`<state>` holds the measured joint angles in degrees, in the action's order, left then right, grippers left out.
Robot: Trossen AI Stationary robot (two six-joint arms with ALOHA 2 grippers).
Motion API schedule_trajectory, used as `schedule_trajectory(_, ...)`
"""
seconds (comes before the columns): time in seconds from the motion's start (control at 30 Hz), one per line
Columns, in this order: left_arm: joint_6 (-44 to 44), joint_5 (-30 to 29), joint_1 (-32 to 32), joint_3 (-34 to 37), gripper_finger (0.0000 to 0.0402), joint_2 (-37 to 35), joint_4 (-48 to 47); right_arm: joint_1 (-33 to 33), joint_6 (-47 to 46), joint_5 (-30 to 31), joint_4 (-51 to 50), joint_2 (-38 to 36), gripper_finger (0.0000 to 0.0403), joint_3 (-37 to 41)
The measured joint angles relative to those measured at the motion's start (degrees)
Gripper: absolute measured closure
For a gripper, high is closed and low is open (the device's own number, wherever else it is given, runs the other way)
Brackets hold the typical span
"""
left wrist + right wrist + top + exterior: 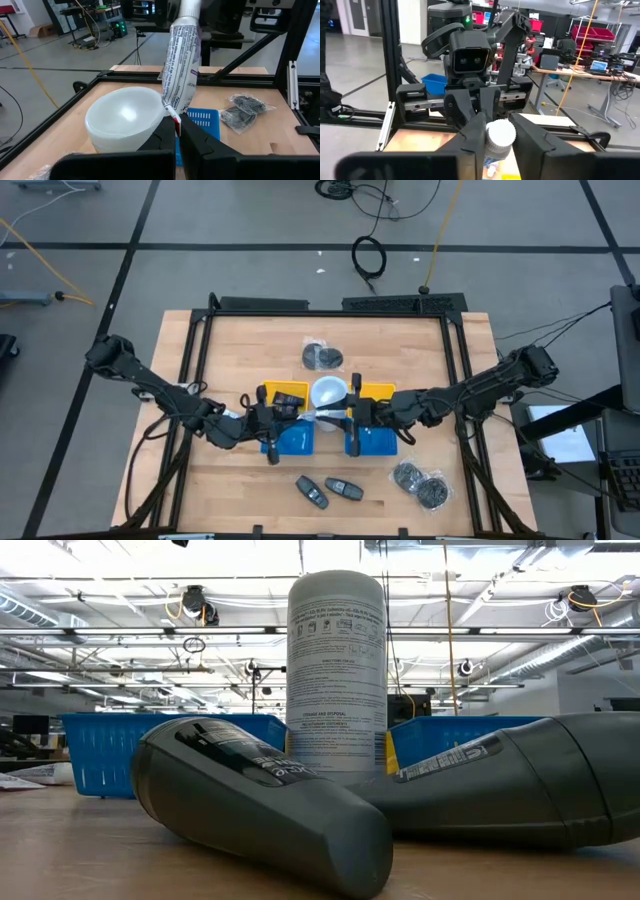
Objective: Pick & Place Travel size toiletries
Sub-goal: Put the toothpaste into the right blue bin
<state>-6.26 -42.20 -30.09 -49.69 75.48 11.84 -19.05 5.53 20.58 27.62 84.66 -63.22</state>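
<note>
a workshop with grey floor and ceiling lights surrounds the wooden counter (250, 490). at its centre, my left hand (283, 417) and my right hand (352, 415) face each other, with one white toiletry tube (181, 65) spanning the gap between them. my left hand's fingers (197, 145) are closed on the tube's flat crimped end; my right hand's fingers (470, 135) are closed around its white cap (500, 133), so both hands grip the same tube. just below the tube and between the hands sits a tall white canister (125, 116), with a yellow bin (378, 390) on either side of it. blue bins (297, 441) lie just under and in front of each hand. beyond the canister, away from both hands, rests a clear bag of grey metal bits (322, 356); two more such bags (421, 483) lie near my right forearm. two dark oblong gadgets (329, 490) lie on the counter well in front of the hands, and they fill the foreground of the low view, with the canister seen upright behind them.
</note>
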Motion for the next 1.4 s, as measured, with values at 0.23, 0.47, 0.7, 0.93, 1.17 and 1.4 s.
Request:
schedule_trajectory(0.23,-0.1,0.1,0.0,0.0,0.0401,0.0,0.2,-0.1,1.2,0.1,-0.2,0.0,0.0347,0.0)
schedule_trajectory(0.47,-2.3,0.4,0.0,0.0,0.0397,0.0,0.2,-0.8,1.2,0.2,-0.6,0.0,0.0347,0.0)
schedule_trajectory(0.7,-2.3,1.2,-0.5,0.0,0.0336,0.0,0.5,-2.8,1.4,0.6,-5.5,-2.3,0.0347,0.0)
schedule_trajectory(0.93,-2.9,2.0,-0.9,0.0,0.0254,0.0,0.5,-5.0,-4.0,0.2,-15.8,-5.0,0.0347,0.1)
schedule_trajectory(1.17,-2.9,6.0,-0.9,0.0,0.0214,0.0,0.4,-9.2,-11.0,2.4,-26.8,-6.2,0.0347,0.1)
schedule_trajectory(1.4,-5.1,6.3,-1.9,0.0,0.0212,0.0,-0.5,-13.2,-20.1,8.7,-39.6,-6.4,0.0347,0.1)
